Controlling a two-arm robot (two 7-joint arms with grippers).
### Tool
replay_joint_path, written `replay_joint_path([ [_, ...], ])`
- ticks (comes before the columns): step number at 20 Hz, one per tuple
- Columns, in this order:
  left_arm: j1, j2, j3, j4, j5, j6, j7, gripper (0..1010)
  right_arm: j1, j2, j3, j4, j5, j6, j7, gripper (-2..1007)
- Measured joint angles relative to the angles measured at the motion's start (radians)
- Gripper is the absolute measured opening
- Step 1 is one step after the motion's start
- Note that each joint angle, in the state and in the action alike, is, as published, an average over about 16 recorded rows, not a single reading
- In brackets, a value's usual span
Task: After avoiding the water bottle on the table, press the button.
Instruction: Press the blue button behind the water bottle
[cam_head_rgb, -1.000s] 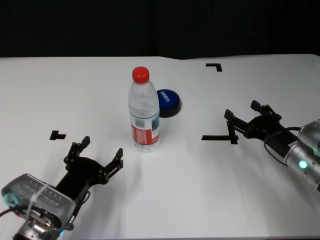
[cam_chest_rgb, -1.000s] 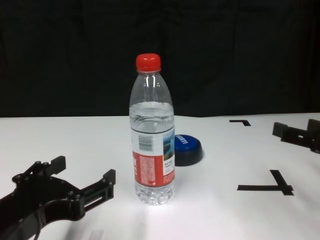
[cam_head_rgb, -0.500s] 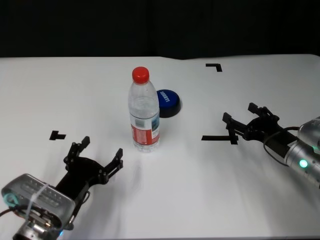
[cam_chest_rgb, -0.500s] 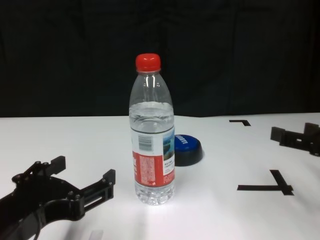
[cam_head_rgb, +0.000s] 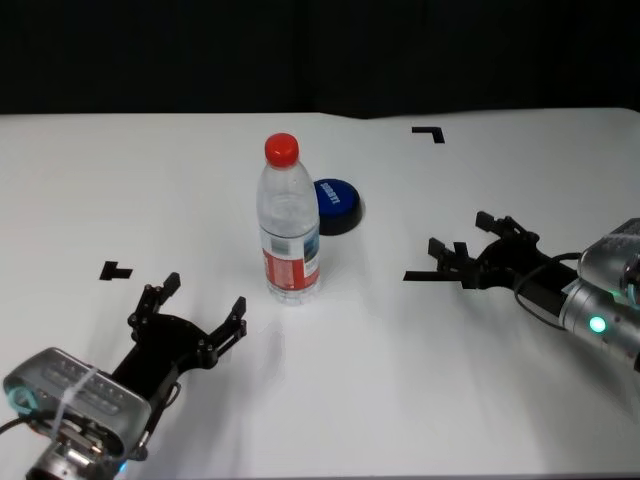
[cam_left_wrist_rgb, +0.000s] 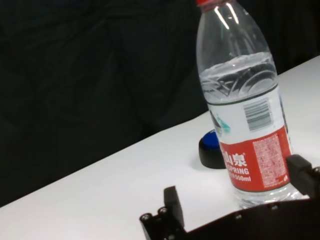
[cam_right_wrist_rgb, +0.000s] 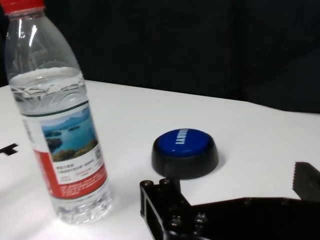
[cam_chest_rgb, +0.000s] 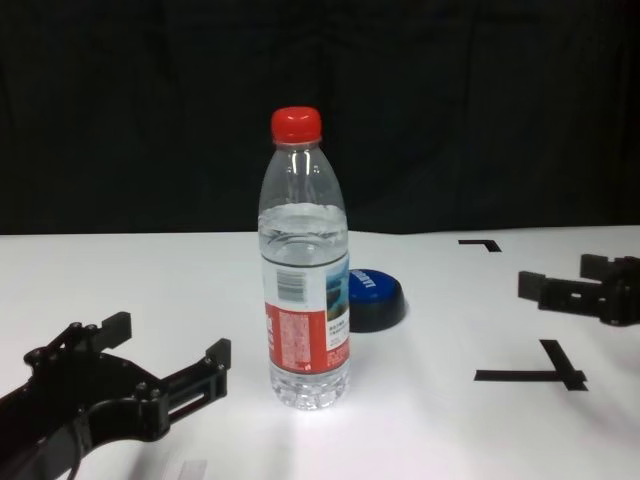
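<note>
The water bottle (cam_head_rgb: 290, 225), clear with a red cap, stands upright near the middle of the table (cam_head_rgb: 150, 180). The blue button (cam_head_rgb: 335, 200) sits just behind it and to its right, partly hidden by the bottle in the chest view (cam_chest_rgb: 380, 292). My right gripper (cam_head_rgb: 458, 232) is open and low over the table, well to the right of both and a little nearer than the button. Its wrist view shows the button (cam_right_wrist_rgb: 184, 147) ahead and the bottle (cam_right_wrist_rgb: 57, 130) beside it. My left gripper (cam_head_rgb: 205, 295) rests open at the near left, short of the bottle (cam_left_wrist_rgb: 245, 110).
Black tape marks lie on the white surface: a corner mark (cam_head_rgb: 435, 133) at the far right, a T-shaped one (cam_head_rgb: 440, 275) under the right gripper, and a small one (cam_head_rgb: 115, 270) at the left. A dark backdrop runs behind the table's far edge.
The right gripper has moved leftward over the tape mark, closer to the button and bottle. The left arm, bottle and button have stayed put.
</note>
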Motion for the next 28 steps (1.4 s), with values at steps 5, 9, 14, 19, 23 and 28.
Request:
replay_joint_path([
  [5,0.000,0.000,0.000,0.000,0.000,0.000,0.000,1003,0.022,0.018,-0.039,0.023,-0.007,-0.003,0.018,1003],
  [9,0.000,0.000,0.000,0.000,0.000,0.000,0.000,1003,0.041,0.024,-0.066,0.043,-0.010,-0.012,0.030,1003],
  [14,0.000,0.000,0.000,0.000,0.000,0.000,0.000,1003,0.073,0.019,-0.099,0.078,-0.010,-0.027,0.048,1003],
  [19,0.000,0.000,0.000,0.000,0.000,0.000,0.000,1003,0.125,0.005,-0.132,0.128,-0.005,-0.044,0.080,1003],
  [23,0.000,0.000,0.000,0.000,0.000,0.000,0.000,1003,0.175,-0.009,-0.158,0.179,0.003,-0.056,0.114,1003],
  [28,0.000,0.000,0.000,0.000,0.000,0.000,0.000,1003,0.245,-0.026,-0.190,0.254,0.015,-0.074,0.163,1003],
])
